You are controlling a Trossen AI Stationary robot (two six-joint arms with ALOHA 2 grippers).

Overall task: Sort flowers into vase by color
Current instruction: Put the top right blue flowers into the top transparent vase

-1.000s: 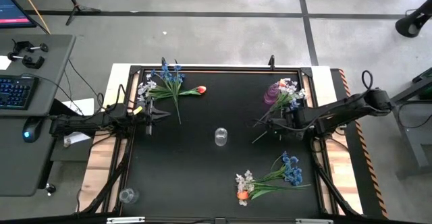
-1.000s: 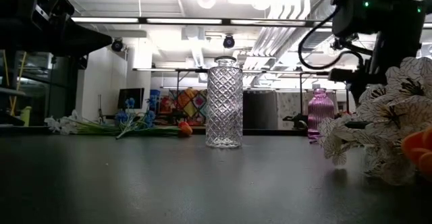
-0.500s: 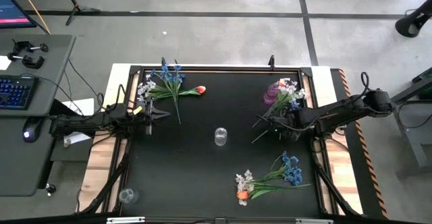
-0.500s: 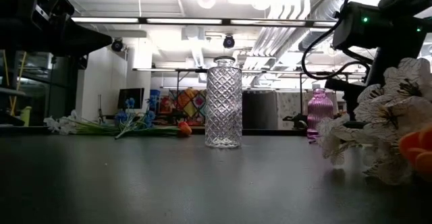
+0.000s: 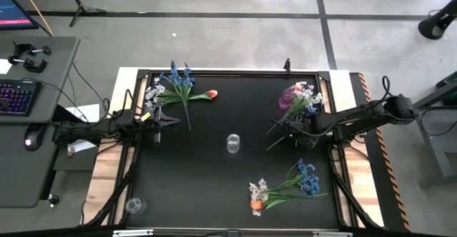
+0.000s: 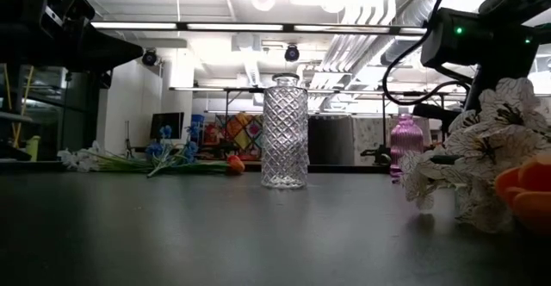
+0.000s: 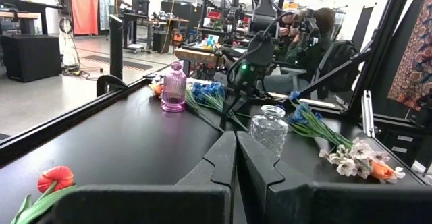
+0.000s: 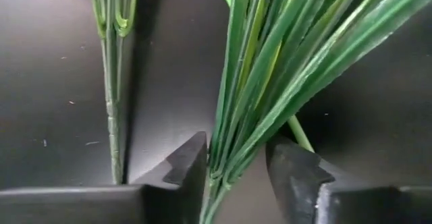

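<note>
While the left gripper [image 7: 235,158] waits clenched, far side:
Right gripper [image 8: 236,158]: fingers straddling green stems [image 8: 270,82] (not visibly pinched).
Stem axis: runs straight ahead between fingers.

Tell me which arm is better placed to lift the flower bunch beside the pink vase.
Right. The right pincer already straddles the green stems of that bunch, fingers closing around them. The left pincer sits shut across the table, by the far bunch.
</note>
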